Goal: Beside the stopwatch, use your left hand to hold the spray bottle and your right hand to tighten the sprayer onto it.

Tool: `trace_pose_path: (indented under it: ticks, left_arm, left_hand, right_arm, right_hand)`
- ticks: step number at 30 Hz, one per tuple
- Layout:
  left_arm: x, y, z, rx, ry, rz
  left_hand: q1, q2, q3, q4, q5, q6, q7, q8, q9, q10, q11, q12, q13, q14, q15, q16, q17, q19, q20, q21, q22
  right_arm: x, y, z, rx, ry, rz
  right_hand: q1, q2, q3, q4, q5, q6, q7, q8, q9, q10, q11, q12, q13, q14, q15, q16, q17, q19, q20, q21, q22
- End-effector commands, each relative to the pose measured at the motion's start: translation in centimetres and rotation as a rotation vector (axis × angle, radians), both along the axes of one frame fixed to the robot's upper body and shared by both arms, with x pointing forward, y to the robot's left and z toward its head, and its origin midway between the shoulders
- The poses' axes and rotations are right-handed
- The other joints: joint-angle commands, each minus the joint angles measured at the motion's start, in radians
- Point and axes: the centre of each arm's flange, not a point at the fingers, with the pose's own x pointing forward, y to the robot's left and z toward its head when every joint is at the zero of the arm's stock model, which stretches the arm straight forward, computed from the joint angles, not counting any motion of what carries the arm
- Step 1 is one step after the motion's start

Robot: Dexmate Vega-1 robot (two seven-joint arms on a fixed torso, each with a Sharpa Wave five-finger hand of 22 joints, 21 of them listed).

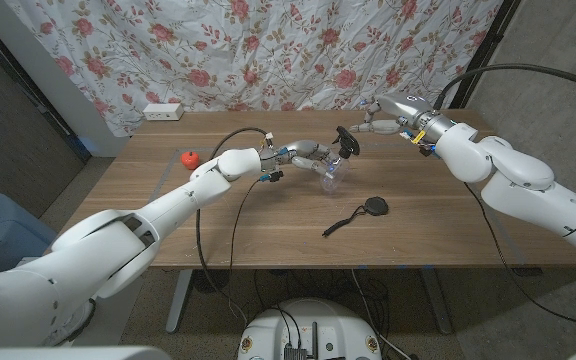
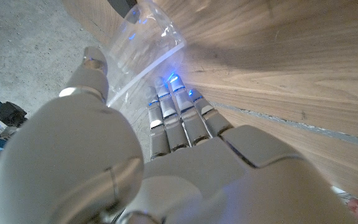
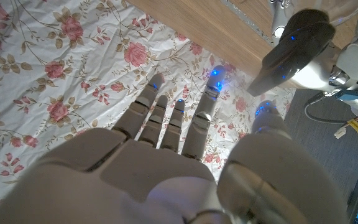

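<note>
Spray bottle (image 1: 334, 171): clear plastic, thin-walled, glossy; lies tilted in the left hand (image 1: 306, 156) near the table's middle, its black sprayer (image 1: 347, 141) pointing up and toward the right hand (image 1: 376, 118). Left wrist view shows the fingers (image 2: 174, 118) wrapped close together along the transparent wall, thumb on the opposite side: clamped on the bottle.

Right hand: raised above the far side of the table, near the sprayer but apart from it; fingers spread, holding nothing, as the right wrist view shows against the floral cloth.

Stopwatch (image 1: 374, 207): black, round, flat, with a dark cord trailing toward the front edge; lies on the table near the bottle, on the side toward the robot.

Table (image 1: 448, 240): brown wood, visible grain, matt.

Other items: small red rounded object (image 1: 189, 157) at the left of the table; white power strip (image 1: 163, 112) at the far left edge; backdrop of white cloth (image 1: 268, 50) printed with pink roses.

Handling note, step in hand: bring the right hand onto the sprayer. Judgement: the left grip should remain firm without crushing the soft wall; the right fingers should close round the sprayer's collar, not its trigger, and turn in line with the bottle's neck so the thread does not cross.
</note>
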Motion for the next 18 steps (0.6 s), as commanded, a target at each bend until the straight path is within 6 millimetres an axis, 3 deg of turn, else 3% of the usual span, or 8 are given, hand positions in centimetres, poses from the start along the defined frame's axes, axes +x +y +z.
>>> trace_pose_path:
  ticks: [1,10,14,16,18]
  left_arm:
    - [-0.1,0.9,0.0,-0.065,-0.014,0.029]
    - [-0.3,1.9,-0.3,-0.118,-0.018,0.054]
    - [-0.4,2.4,-0.6,-0.141,-0.019,0.066]
    - [-0.5,2.7,-0.8,-0.154,-0.02,0.076]
    - [-0.6,3.1,-1.0,-0.171,-0.019,0.087]
  left_hand:
    - [0.046,0.093,0.014,0.012,0.005,0.146,-0.08,0.367,0.004,0.107,-0.106,0.004,0.005,0.008,-0.128,-0.001,0.002,0.005,-0.062,0.002,0.002]
    - [0.047,0.092,0.013,0.011,0.005,0.131,-0.088,0.36,0.004,0.104,-0.103,0.0,0.001,0.008,-0.128,-0.001,0.002,0.005,-0.061,0.002,0.002]
    - [0.048,0.092,0.013,0.012,0.005,0.121,-0.089,0.355,0.004,0.099,-0.103,-0.004,-0.002,0.008,-0.129,-0.001,0.002,0.003,-0.059,0.001,0.002]
    - [0.048,0.091,0.013,0.011,0.005,0.118,-0.09,0.353,0.003,0.094,-0.102,-0.007,-0.004,0.009,-0.129,-0.001,0.001,0.003,-0.057,0.001,0.002]
    - [0.047,0.091,0.013,0.012,0.005,0.113,-0.09,0.351,0.003,0.092,-0.104,-0.009,-0.006,0.008,-0.129,-0.002,0.001,0.003,-0.055,0.001,0.002]
  right_arm:
    - [0.8,-1.0,0.2,0.094,-0.024,0.007]
    - [1.2,-1.5,-0.2,0.18,-0.017,0.033]
    - [1.5,-1.8,-0.4,0.227,0.013,0.067]
    - [1.7,-1.9,-0.6,0.25,0.022,0.08]
    - [1.8,-2.1,-0.6,0.273,0.034,0.092]
  right_hand:
    - [-0.014,0.003,0.001,-0.005,-0.004,-0.047,0.0,-0.023,0.001,-0.016,0.008,0.004,0.002,-0.017,0.015,-0.009,0.003,-0.015,0.006,-0.004,0.001]
    - [-0.023,0.006,0.001,-0.01,-0.004,-0.119,-0.009,-0.062,-0.002,-0.026,0.017,0.008,0.002,-0.032,0.028,-0.016,0.002,-0.026,0.01,-0.004,0.0]
    - [-0.03,0.009,0.0,-0.011,-0.004,-0.168,-0.004,-0.089,-0.004,-0.039,0.026,0.006,0.001,-0.042,0.032,-0.021,0.001,-0.029,0.01,-0.003,-0.001]
    - [-0.042,0.013,-0.002,-0.009,-0.004,-0.219,0.002,-0.119,-0.006,-0.051,0.031,0.007,0.0,-0.044,0.035,-0.022,0.0,-0.029,0.01,-0.002,-0.001]
    - [-0.047,0.013,-0.003,-0.009,-0.005,-0.239,0.005,-0.132,-0.007,-0.056,0.031,0.007,0.0,-0.045,0.037,-0.023,-0.001,-0.03,0.01,-0.001,-0.002]
